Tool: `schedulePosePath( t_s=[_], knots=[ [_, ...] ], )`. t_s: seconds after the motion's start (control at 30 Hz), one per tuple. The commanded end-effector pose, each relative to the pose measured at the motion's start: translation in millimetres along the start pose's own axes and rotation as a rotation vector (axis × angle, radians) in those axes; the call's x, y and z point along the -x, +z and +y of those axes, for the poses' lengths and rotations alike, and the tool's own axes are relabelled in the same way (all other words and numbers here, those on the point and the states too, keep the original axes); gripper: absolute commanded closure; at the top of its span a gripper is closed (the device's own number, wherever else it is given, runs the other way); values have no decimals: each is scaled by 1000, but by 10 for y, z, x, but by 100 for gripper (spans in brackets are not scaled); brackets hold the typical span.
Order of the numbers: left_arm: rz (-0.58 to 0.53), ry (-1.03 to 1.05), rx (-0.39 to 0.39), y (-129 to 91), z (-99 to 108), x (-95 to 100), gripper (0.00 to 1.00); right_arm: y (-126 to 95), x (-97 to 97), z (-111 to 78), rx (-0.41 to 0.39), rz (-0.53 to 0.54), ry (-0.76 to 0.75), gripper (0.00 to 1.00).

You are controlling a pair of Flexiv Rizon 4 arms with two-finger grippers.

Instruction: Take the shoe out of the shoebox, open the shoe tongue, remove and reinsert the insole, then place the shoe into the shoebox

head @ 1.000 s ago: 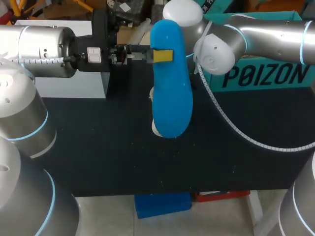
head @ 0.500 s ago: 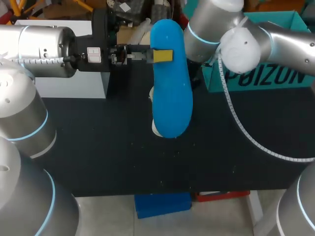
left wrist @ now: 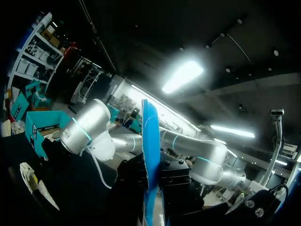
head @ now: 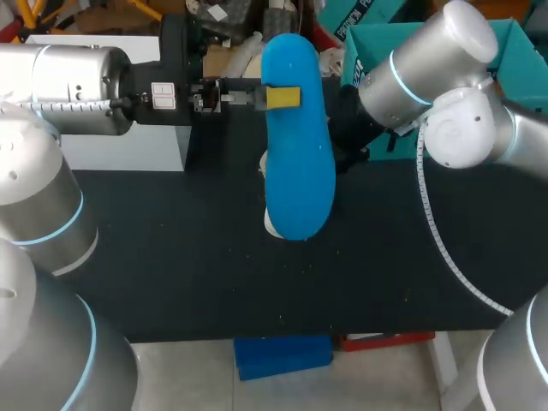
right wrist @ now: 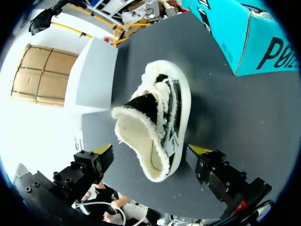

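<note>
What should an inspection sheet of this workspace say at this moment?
surface: black table top.
job's things: black and white shoe on the table; blue foam insole held above it; teal cardboard shoebox at the far right.
clutter: white box at the far left.
grippers: left gripper shut on the insole; right gripper open over the shoe.
cables: white coiled cable along the right arm.
surroundings: large hall with ceiling lights and shelving.

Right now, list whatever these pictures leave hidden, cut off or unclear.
- Head view: the shoe lies almost wholly under the blue insole, so its tongue cannot be seen there.
- Head view: the right gripper is partly hidden beneath the blue insole.
- Left wrist view: the left gripper is lost in the dark around the edge-on insole.
- All views: the inside of the shoebox is cut off or blocked.
</note>
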State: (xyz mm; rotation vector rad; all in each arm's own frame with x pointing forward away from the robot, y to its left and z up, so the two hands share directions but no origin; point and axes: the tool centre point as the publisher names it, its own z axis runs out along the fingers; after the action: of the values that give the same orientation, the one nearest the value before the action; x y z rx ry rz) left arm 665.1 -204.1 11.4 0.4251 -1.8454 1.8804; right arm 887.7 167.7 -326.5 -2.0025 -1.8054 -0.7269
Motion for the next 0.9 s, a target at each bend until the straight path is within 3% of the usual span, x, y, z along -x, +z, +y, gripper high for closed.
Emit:
schedulePosePath(
  t_s=[0.03, 0.3, 0.9],
  knots=[
    [-3, 0, -1, 13, 6, -2, 100, -167, 59, -105, 64, 186, 32, 0],
    [-3, 0, -1, 13, 6, -2, 100, -412, -70, -17, 132, 368, 25, 0],
    [-3, 0, -1, 13, 6, -2, 100, -610, -343, 85, 109, 740, 13, 0]
  ],
)
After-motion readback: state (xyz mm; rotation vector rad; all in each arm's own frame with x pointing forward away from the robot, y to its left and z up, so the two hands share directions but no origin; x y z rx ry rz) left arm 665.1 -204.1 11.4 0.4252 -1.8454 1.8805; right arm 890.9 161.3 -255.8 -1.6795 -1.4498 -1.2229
